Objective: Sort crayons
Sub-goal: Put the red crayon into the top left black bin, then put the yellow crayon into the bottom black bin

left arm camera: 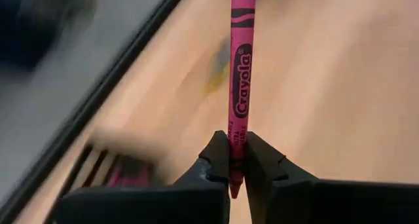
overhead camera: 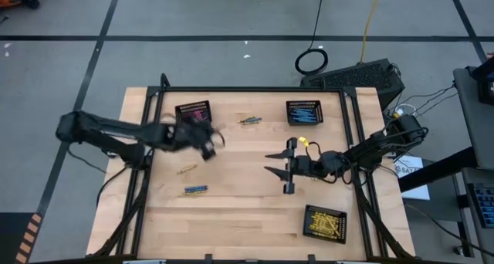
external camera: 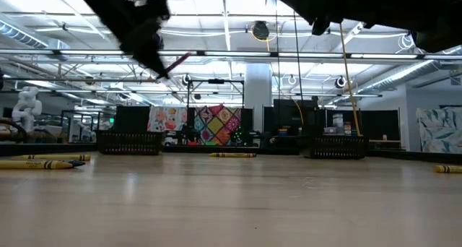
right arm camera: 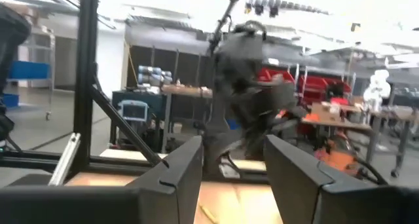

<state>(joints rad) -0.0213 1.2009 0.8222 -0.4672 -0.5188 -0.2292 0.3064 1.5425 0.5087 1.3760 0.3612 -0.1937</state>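
Clenched on the pointed end of a pink crayon (left arm camera: 239, 73), the jaws of the left gripper (left arm camera: 237, 160) hold only a short length of the stick, while most of it juts out past the fingertips. In the low view the same crayon (external camera: 177, 61) hangs in the air under the dark arm, well above the bench (overhead camera: 239, 218). Seen from overhead, the left gripper (overhead camera: 207, 144) is just beside the pink basket (overhead camera: 193, 113), on the side facing the middle of the bench.

My main worry is the grip: with so little of the crayon pinched, a fast swing or a knock against the basket's mesh rim could twist it loose, and it would then roll on the wood. A release made too far out from the pink basket would also leave it on the bench instead of inside. The arm looks blurred, so it seems to be in motion, which adds to that risk.

Farther from the pink basket, other crayons lie loose: a yellow one (overhead camera: 186, 170), a blue and yellow group (overhead camera: 195, 190), and another small group (overhead camera: 249, 120) towards the blue basket (overhead camera: 303, 112). The right gripper (overhead camera: 282, 165) sits past the bench's middle with jaws released and spread, holding nothing that I can see. A yellow crayon (overhead camera: 303, 141) lies close beside its wrist and could be swept aside if that arm turns carelessly. The yellow basket (overhead camera: 324, 223) stands farthest off, at the opposite corner.
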